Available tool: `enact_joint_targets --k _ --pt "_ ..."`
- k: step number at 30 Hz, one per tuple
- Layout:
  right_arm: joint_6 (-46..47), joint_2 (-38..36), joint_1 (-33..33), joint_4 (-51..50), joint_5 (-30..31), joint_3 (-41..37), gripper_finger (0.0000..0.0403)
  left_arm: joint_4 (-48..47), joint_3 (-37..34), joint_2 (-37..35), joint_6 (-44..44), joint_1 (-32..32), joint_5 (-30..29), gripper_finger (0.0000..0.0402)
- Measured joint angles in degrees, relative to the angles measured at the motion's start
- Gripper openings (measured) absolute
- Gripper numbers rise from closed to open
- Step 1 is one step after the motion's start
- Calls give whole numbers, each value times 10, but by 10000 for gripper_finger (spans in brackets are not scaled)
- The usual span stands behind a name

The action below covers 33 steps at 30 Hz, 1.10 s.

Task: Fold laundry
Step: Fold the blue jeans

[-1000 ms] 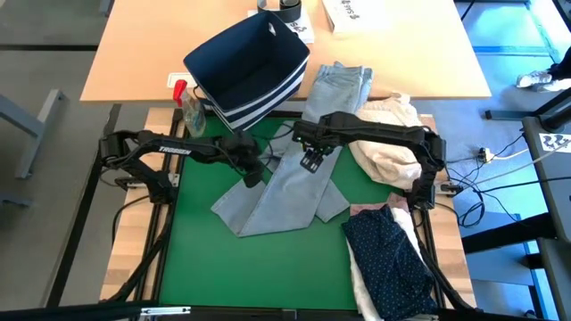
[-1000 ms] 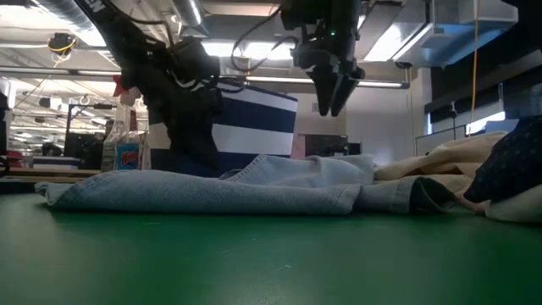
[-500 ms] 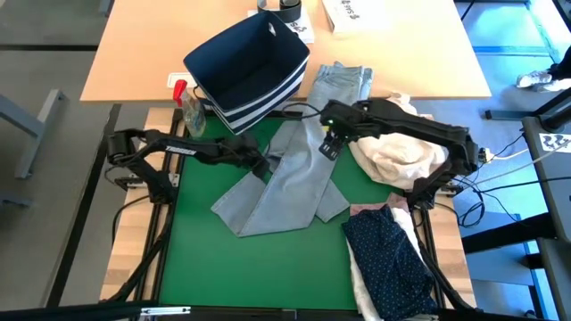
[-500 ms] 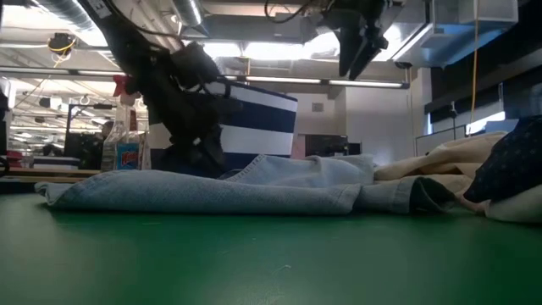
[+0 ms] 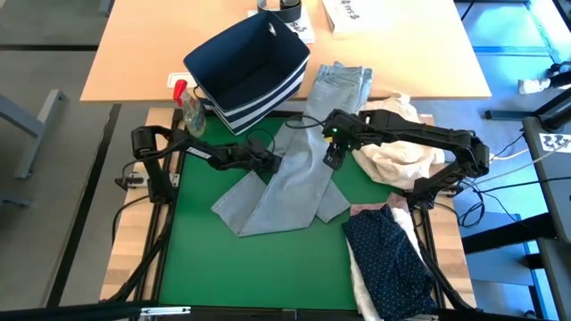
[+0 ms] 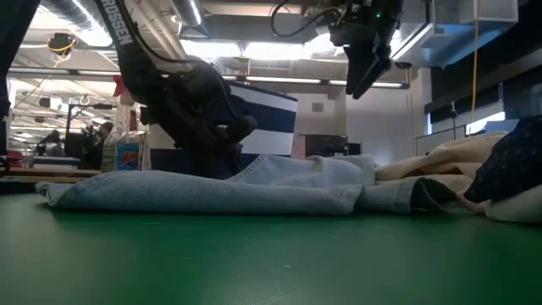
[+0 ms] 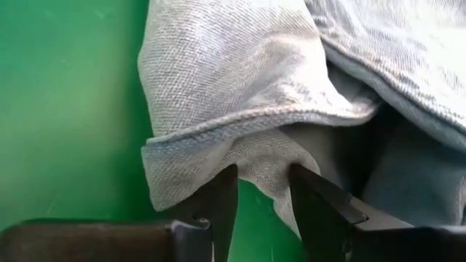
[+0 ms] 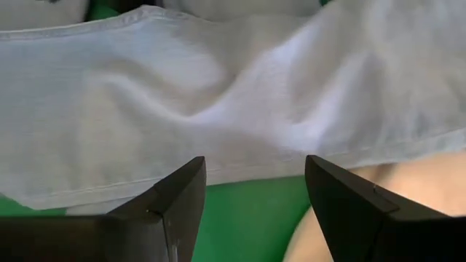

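**Fingers close in on a denim edge as jeans wait to be folded**

Fingers [image 7: 222, 200] of the left gripper [image 5: 266, 164] stand narrowly parted on either side of a folded edge of the light grey jeans [image 5: 294, 178], low against the green mat [image 5: 205, 259] at centre-left of the overhead picture; whether they already pinch the cloth cannot be told. Over at centre-right, the right gripper [image 5: 332, 157] hangs above the jeans around mid-leg with its jaws wide and nothing between them, pale denim spread below. The jeans lie crumpled down the middle of the mat, legs splayed toward lower centre, waistband reaching up beside the striped navy bin [image 5: 245, 67]. A dotted navy shirt [image 5: 388, 259] sits heaped at lower right. Denim like this looks heavy for clothing, soft yet thick, likely to drag and hold creases; a hem or the stitched waistband should give the firmest hold
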Motion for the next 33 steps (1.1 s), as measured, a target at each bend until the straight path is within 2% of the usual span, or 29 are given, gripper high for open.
enact_joint_targets --k 3,7,10,13,18,26,33 --pt "-15 0 0 12 -14 -5 231 3 1 2 2 -1 -11 108" --pt "-33 0 0 29 -30 -17 231 0 1 3 49 -12 -18 45" --pt "-41 0 0 39 -30 -33 231 -26 2 -5 83 -22 7 9" --pt "-45 0 0 50 -32 -55 231 -150 26 -42 128 -40 53 3" --pt "-45 0 0 106 -72 -96 231 -333 94 -131 168 -59 153 1" --pt "-34 0 0 167 -136 -129 231 -640 200 -224 194 -71 182 0" --pt "-34 0 0 178 -175 -129 231 -907 306 -237 220 -75 202 0"
